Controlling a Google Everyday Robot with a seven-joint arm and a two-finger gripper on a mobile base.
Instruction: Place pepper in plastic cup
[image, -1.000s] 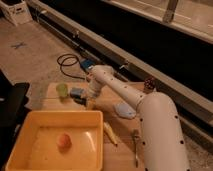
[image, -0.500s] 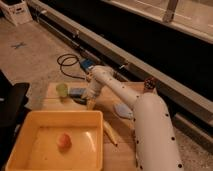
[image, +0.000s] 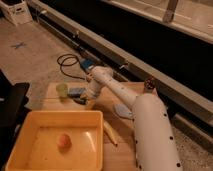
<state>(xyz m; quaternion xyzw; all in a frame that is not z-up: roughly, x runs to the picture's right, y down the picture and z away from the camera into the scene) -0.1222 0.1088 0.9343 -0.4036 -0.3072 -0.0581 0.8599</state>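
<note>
The pale green plastic cup stands upright at the left of the wooden table. A small dark slim shape, the pepper, lies on the table just in front of a blue sponge, right of the cup. My gripper hangs from the white arm, points down at the table and sits right next to the pepper's right end. The wrist hides most of the gripper. I cannot tell whether it touches the pepper.
A yellow bin with a small orange item fills the front left. A pale yellow banana-like piece lies beside it. A dark metal cup stands at the back right. A black cable lies on the floor behind.
The wrist has come down a little, and the arm's big link has swung left over the table's right part. The cup, sponge and bin have not moved.
</note>
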